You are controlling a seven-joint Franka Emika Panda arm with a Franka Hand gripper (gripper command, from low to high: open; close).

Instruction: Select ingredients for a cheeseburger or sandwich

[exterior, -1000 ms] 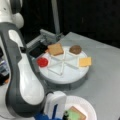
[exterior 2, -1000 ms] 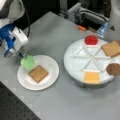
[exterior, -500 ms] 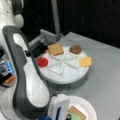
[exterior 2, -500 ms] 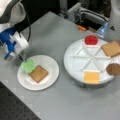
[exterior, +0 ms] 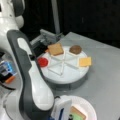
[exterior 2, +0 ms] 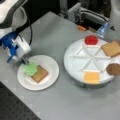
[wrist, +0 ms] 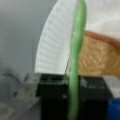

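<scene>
Meanwhile the gripper (exterior 2: pixel 23 60) hung at the edge of the white paper plate (exterior 2: pixel 51 75), its fingers clenched on the green wavy-edged piece, which the wrist view showed edge-on as a thin green strip (wrist: pixel 76 50) running up from between the black finger pads (wrist: pixel 53 97). Just beyond the fingertips, on the plate, lay a tan-brown bread slice (exterior 2: pixel 40 74); the green piece overlapped its near corner in a front view, though whether the two were touching could not be told. In the wrist view the bread slice (wrist: pixel 97 60) sat to the right of the held strip, with the plate's ribbed rim (wrist: pixel 47 47) to the left of it.

Well apart from the fingers stood the round divided tray (exterior 2: pixel 75 62). It carried a red round piece (exterior 2: pixel 91 39), another bread slice (exterior 2: pixel 111 48), a dark brown disc (exterior 2: pixel 113 69) and a yellow-orange square (exterior 2: pixel 91 77), each at the rim, outside the wedges. In a front view the arm's white and grey body (exterior: pixel 32 85) stood in the way of the plate's left part, leaving its right side, bread and some of the green piece visible, while the tray (exterior: pixel 72 75) behind it was unobstructed.
</scene>
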